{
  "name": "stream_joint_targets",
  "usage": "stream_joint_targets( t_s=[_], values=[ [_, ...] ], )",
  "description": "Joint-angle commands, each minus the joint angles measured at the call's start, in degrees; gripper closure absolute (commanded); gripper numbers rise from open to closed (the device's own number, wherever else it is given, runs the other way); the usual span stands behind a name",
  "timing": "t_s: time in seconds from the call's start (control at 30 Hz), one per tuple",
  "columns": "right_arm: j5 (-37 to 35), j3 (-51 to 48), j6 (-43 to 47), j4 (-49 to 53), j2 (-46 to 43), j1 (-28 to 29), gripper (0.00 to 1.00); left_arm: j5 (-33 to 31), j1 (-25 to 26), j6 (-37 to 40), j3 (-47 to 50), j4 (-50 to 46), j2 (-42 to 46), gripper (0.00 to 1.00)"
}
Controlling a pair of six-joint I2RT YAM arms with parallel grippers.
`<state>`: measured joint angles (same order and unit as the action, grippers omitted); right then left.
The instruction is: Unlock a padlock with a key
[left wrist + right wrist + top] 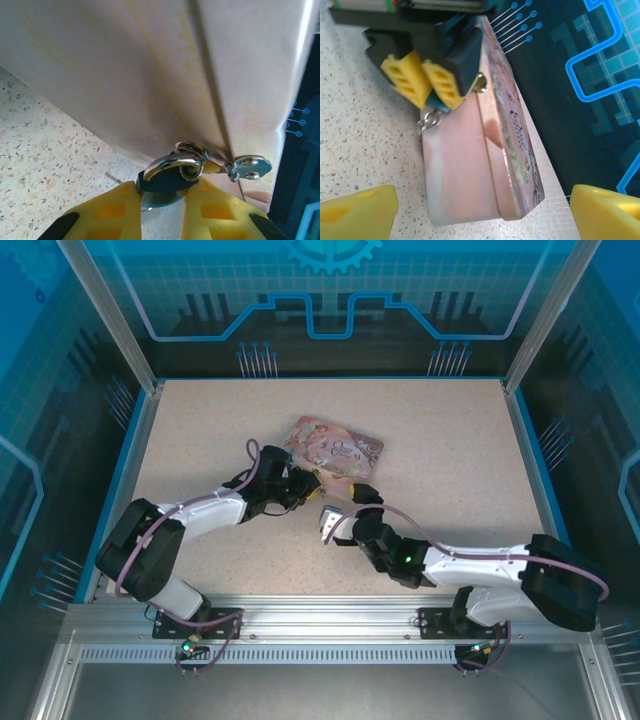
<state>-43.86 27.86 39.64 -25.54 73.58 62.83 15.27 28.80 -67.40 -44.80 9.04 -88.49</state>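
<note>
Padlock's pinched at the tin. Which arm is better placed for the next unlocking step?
Probably right. The left gripper is shut on the padlock at the pink tin, steadying it. The right gripper is open, empty and facing the lock.

No text, number or brand was legible, pink illustrated rectangular tin [334,448] bore lid lettering too small to read, blue backdrop wall [420,290] carried a wordless cog emblem [330,252].

left arm [205,515], right arm [470,562]: white-black | cables [212,500]: purple-grey | end effector pads [355,210]: yellow
</note>
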Motion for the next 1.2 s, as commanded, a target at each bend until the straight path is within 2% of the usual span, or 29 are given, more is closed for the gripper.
stream_joint_targets(
  t_s=[0.0, 0.23, 0.5, 1.17],
  values=[
    [-3.00, 1.72, 4.75, -5.49, 3.08, 0.78, 0.10, 4.37, -0.93, 1.28, -3.57, -1.65, 2.17, 1.00],
    [-1.71, 4.98, 9.53, -7.97, 10.15, 0.39, 0.10, 6.09, -1.90, 1.77, -5.30, -2.89, 1.58, 1.00],
    [0.08, 6.37, 11.13, -10.88, 13.98, -1.03, 0.10, 7.40, -2.17, 0.55, -6.30, -1.48, -0.44, 1.00],
    [4.84, 5.26, 12.91, -19.50, 16.24, -4.28, 0.12, 10.24, -2.30, -1.25, -11.92, -5.30, -2.84, 1.00]
  ],
)
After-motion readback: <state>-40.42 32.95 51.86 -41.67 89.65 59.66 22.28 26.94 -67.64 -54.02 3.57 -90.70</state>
